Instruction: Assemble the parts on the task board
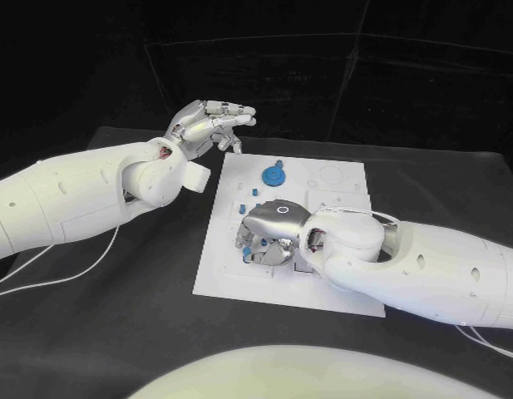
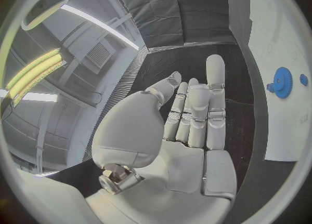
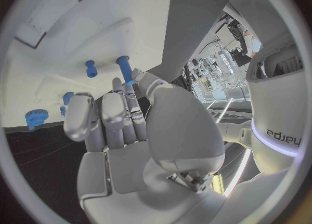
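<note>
Task board [image 1: 342,187] mid-assembly — right robot hand [image 1: 271,229] opens beside a blue peg [image 3: 124,69] standing on it. Left robot hand [image 1: 209,123] hovers empty, fingers apart. Next: draw the right hand away from the peg — judged

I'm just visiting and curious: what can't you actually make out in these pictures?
- Head view: the right hand covers the board's middle, hiding the small blue parts under it.
- Right wrist view: a blue peg meets the fingertips; whether it is fully seated cannot be told.
- Left wrist view: the blue gear sits at the rim, too small for detail; the left hand holds nothing.
</note>
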